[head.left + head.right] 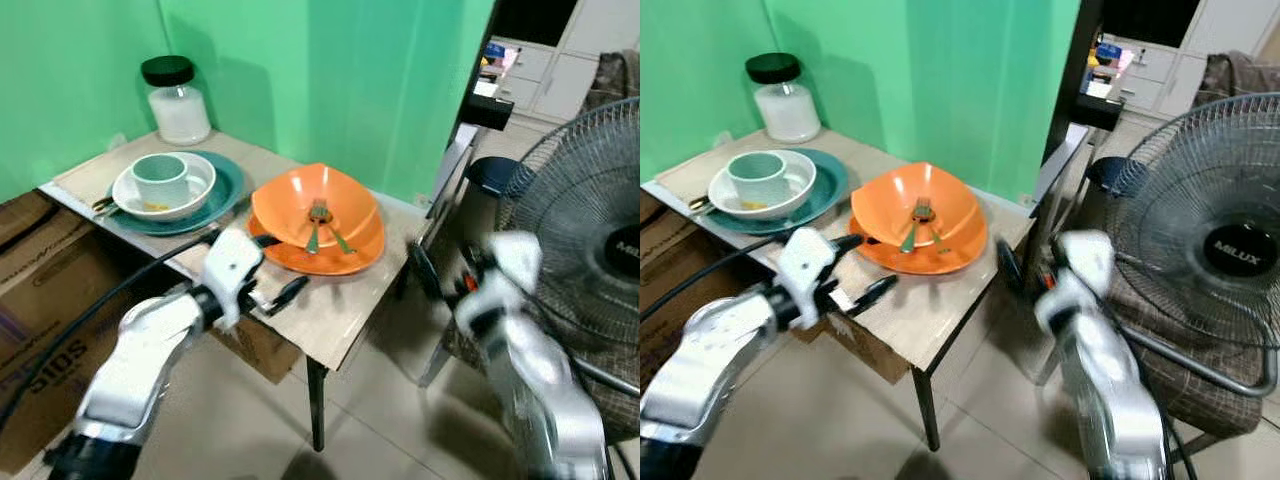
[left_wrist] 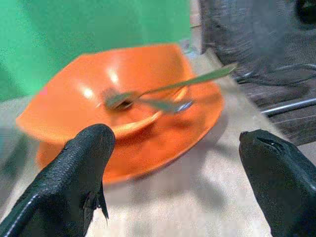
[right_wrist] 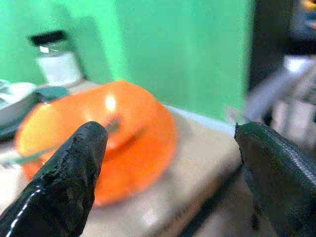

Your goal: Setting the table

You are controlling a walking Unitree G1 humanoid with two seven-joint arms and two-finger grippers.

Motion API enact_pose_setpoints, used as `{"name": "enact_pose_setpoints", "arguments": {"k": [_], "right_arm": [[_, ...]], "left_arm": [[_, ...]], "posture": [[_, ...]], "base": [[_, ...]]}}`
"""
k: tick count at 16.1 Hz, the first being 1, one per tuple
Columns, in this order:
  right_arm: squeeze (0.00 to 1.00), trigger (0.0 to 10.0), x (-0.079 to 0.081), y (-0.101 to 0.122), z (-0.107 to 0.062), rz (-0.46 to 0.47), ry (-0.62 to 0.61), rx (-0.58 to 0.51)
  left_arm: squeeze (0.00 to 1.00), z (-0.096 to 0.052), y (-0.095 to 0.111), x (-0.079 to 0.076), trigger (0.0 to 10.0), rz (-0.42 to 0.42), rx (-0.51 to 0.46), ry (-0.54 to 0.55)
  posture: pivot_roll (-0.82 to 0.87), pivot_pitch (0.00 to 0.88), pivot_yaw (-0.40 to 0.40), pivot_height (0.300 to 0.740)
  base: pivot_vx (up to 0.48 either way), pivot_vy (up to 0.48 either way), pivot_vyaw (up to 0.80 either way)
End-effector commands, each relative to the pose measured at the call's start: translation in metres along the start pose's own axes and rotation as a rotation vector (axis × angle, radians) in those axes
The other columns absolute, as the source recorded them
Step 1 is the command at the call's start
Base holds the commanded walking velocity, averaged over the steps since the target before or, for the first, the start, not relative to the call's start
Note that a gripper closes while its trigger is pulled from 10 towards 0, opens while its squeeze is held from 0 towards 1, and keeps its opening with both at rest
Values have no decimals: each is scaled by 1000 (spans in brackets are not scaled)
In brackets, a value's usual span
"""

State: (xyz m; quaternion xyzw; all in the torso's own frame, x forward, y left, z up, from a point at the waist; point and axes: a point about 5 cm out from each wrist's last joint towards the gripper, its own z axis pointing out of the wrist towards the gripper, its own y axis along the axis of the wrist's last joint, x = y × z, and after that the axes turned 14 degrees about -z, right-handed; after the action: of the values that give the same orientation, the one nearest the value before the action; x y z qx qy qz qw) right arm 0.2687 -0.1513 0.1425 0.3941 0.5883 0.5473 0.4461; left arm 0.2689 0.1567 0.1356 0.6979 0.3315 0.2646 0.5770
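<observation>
Table (image 1: 345,320) of pale wood, beneath and beyond the left gripper (image 1: 250,268), whose fingers stand wide apart over the near edge. Just past its fingertips an orange bowl (image 1: 312,205) sits on an orange plate (image 1: 340,262). In the bowl lie a green fork (image 1: 316,222) and spoon (image 1: 340,240), handles slanting toward the table's near edge. The right gripper (image 1: 440,272), blurred, also wide, hangs off the table's right corner, bowl ahead of it. Farther beyond the left gripper: teal plate (image 1: 228,190), white bowl (image 1: 195,185), pale green cup (image 1: 160,178).
</observation>
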Motion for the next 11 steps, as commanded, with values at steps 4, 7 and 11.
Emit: {"name": "enact_pose_setpoints", "arguments": {"k": [4,7,11], "right_arm": [[1000,10000,18,6,19,3,129,21],[1000,10000,32,10,28,-13,219,46],[1000,10000,41,7,29,12,270,40]], "left_arm": [[4,-23,-1,1,10000,-16,-19,48],[8,-36,-12,-10,10000,-38,11,32],[16,-35,-17,-19,10000,-71,-1,28]], "posture": [[61,0,-28,740],[65,0,-39,740],[69,0,-49,740]], "base": [[0,0,0],[0,0,0],[0,0,0]]}}
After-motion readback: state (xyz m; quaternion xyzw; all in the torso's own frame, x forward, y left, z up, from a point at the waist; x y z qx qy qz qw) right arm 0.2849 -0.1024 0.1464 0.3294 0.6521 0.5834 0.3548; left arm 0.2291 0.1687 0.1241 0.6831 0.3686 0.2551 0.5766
